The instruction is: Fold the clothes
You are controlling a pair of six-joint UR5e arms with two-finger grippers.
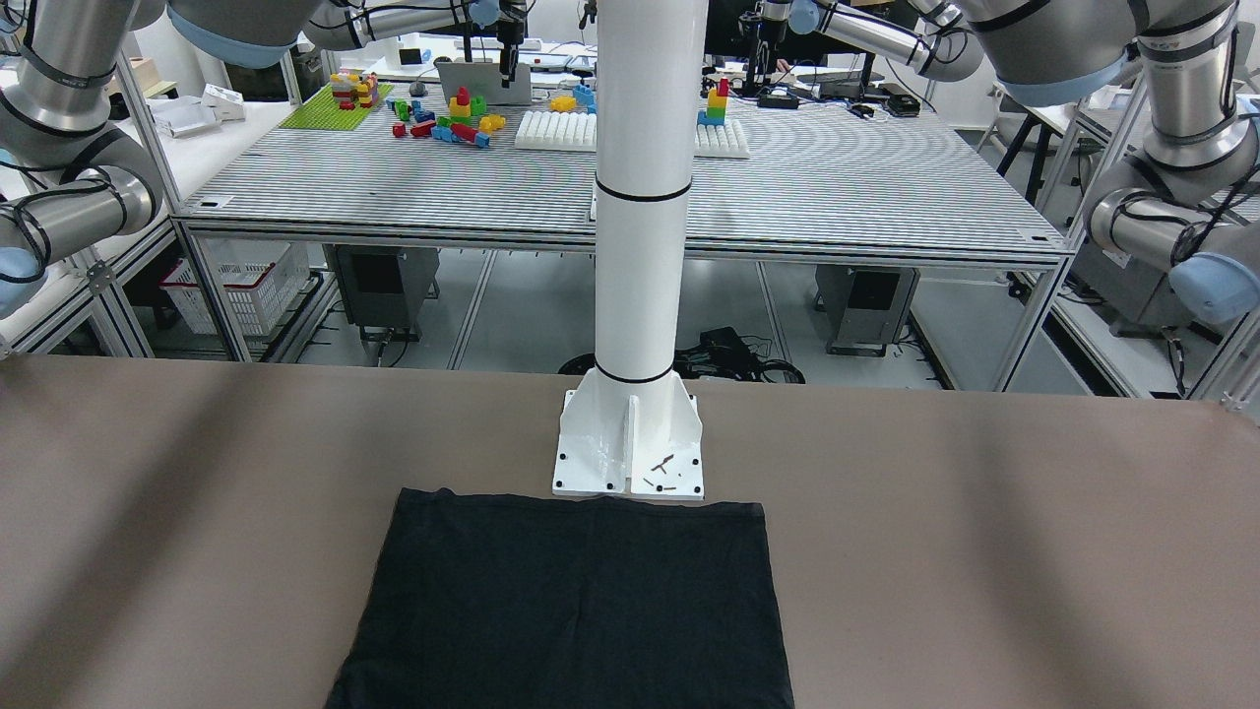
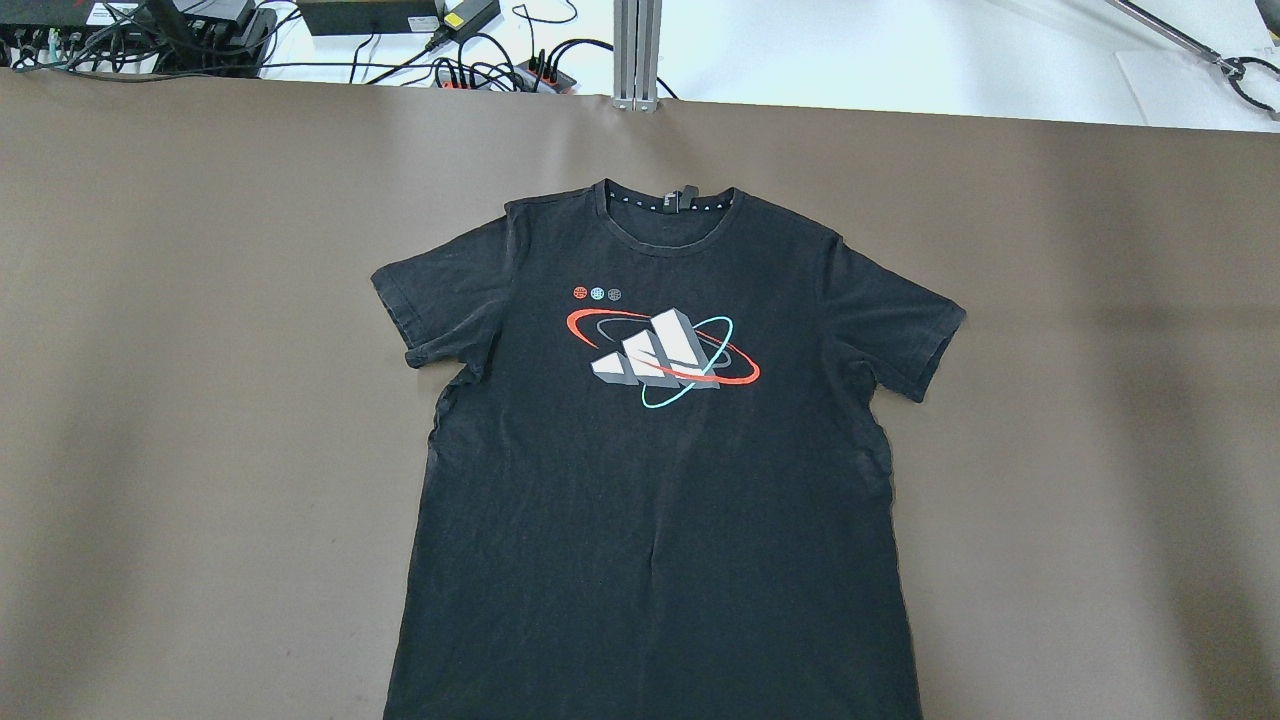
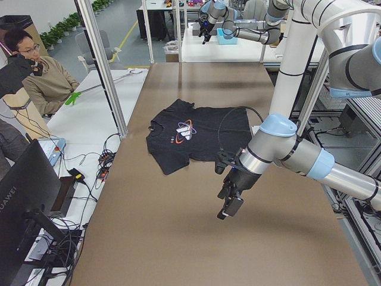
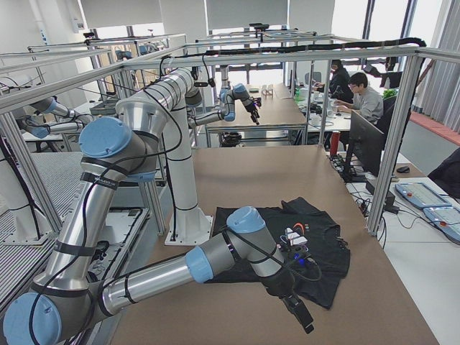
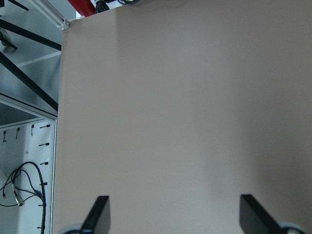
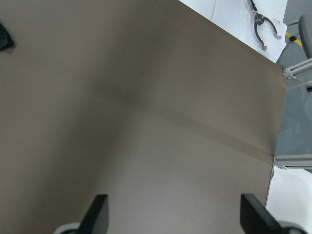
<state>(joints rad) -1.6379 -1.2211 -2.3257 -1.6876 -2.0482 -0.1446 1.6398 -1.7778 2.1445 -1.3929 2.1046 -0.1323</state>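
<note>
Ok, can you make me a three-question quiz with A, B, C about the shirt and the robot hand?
1. Where does the T-shirt lie?
A. flat on the brown table
B. rolled up in a basket
C. on the floor

2. What colour is its cloth?
A. yellow
B. black
C. white

3. How is the left gripper?
A. shut on a sleeve
B. shut on nothing
C. open over bare table

Answers:
1 A: the overhead view shows it spread out on the table, print up.
2 B: the cloth is dark in every view that shows it.
3 C: in its wrist view the jaws stand wide apart, with only table between them.
</note>
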